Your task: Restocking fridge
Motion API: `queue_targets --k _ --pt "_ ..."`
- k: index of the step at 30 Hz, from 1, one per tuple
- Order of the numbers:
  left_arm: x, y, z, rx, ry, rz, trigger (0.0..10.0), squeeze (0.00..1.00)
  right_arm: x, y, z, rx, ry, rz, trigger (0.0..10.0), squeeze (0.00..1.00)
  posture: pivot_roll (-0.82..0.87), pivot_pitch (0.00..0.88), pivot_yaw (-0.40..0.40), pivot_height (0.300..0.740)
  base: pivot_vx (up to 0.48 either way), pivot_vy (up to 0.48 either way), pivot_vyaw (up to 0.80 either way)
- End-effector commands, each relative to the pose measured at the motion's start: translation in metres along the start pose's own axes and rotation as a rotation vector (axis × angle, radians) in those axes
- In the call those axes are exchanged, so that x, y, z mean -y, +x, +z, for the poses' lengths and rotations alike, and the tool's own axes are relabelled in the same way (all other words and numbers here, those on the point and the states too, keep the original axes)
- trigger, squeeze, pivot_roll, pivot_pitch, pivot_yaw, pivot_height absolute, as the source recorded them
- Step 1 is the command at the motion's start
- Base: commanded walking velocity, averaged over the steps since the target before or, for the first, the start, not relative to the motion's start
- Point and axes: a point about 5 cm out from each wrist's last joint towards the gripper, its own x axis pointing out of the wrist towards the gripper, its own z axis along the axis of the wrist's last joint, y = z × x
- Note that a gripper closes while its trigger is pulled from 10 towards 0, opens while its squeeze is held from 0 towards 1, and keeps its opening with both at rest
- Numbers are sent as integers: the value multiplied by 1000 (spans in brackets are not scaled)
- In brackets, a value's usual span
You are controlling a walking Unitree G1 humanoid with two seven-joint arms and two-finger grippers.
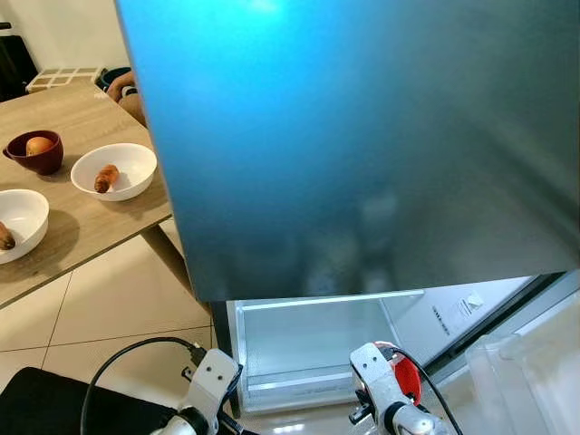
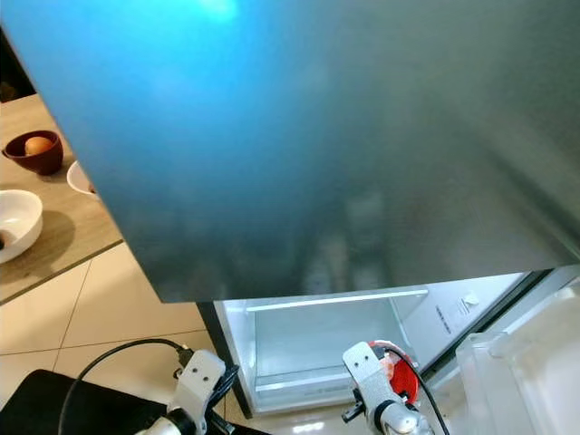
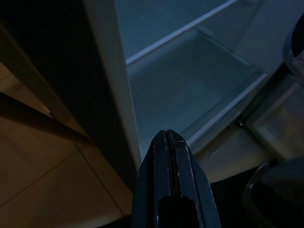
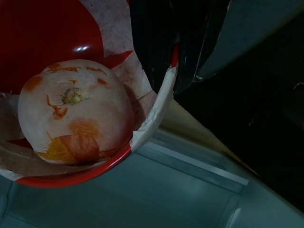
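We see right hand (image 1: 399, 376) grasping red bowl (image 4: 71, 57) with fruit (image 4: 76, 111) before open fridge (image 1: 317, 344); left hand (image 3: 172, 156) clenched.

A light wooden table (image 1: 86, 217) is seen to the left of the tall dark fridge door (image 1: 362, 136). Three bowls are set on it: a dark maroon bowl (image 1: 36, 154) with a round orange-brown fruit inside, a white round bowl (image 1: 115, 170) just beside it, nearer the fridge door, with a small brown item in it, and a second white bowl (image 1: 18, 222) at the table's near edge. Pale beige floor tiles (image 1: 100, 313) are seen below the table.
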Motion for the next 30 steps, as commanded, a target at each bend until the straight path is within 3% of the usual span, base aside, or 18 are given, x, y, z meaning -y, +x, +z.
queue_targets --k 1,30 --pt "2 1 -1 -13 0 -2 10000 0 2 0 1 10 -11 -11 10000 0 -107 75 -46 685 0 0 0" --pt "7 5 6 4 25 -50 10000 0 5 -1 7 58 -11 -22 10000 0 -113 71 -41 655 0 0 0"
